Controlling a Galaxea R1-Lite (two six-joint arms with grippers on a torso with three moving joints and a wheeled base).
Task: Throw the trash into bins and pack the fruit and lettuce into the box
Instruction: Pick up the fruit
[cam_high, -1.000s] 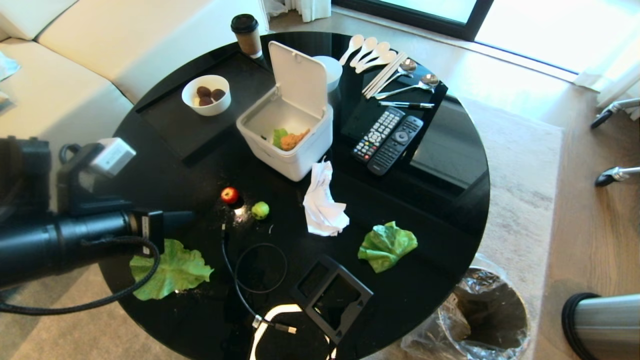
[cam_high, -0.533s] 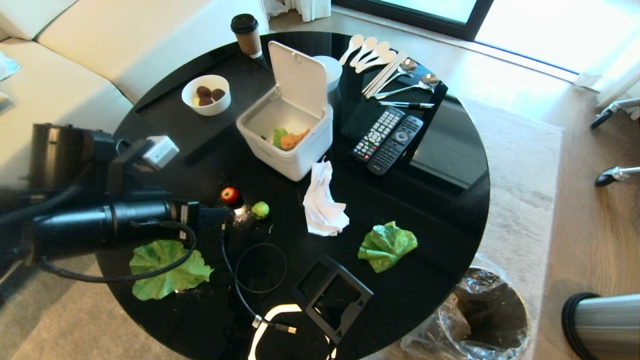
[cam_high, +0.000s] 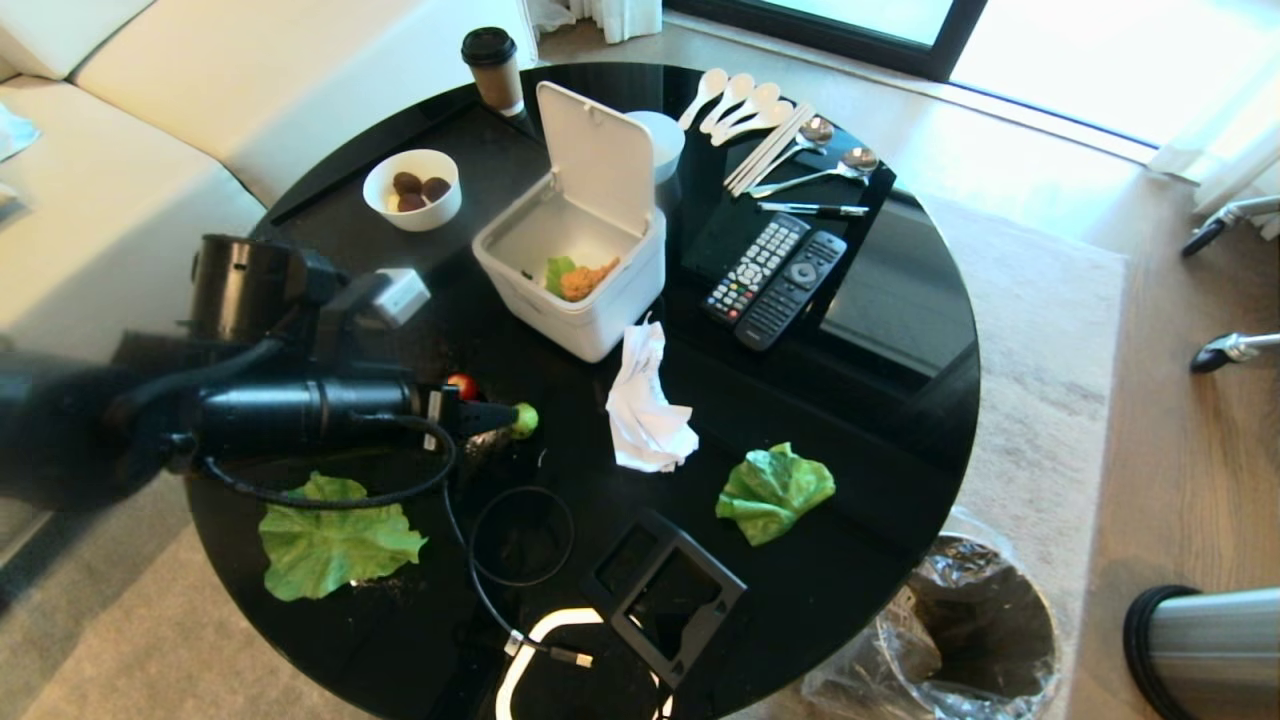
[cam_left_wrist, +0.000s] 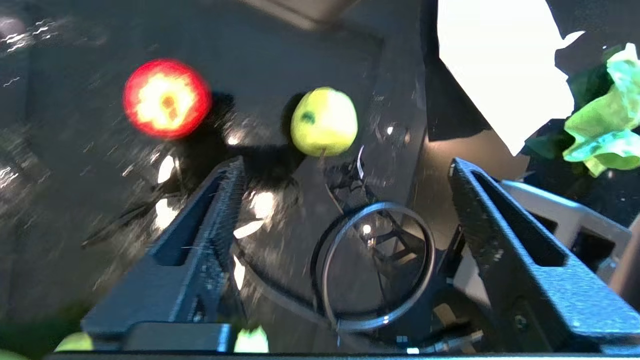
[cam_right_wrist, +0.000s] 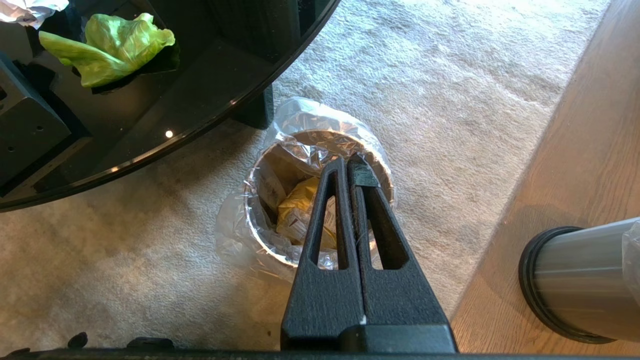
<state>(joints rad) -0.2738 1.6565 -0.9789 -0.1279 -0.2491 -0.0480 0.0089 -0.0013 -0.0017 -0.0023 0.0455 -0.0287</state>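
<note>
The small green apple (cam_left_wrist: 324, 121) sits on the glossy black round table (cam_high: 850, 420), right of the small red apple (cam_left_wrist: 167, 98); my left gripper (cam_left_wrist: 345, 170), jaws spread, should straddle it squarely before clamping, while my right gripper (cam_right_wrist: 348, 167) hangs clenched over the steel bin (cam_right_wrist: 260, 235).

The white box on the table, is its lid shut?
No. The white box has its hinged lid standing up, and its inside shows.

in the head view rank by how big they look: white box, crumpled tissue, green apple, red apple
1. White plastic hinged-lid box
2. Crumpled white paper tissue
3. Small green apple and small red apple: both partly hidden behind the left arm, so unranked.
</note>
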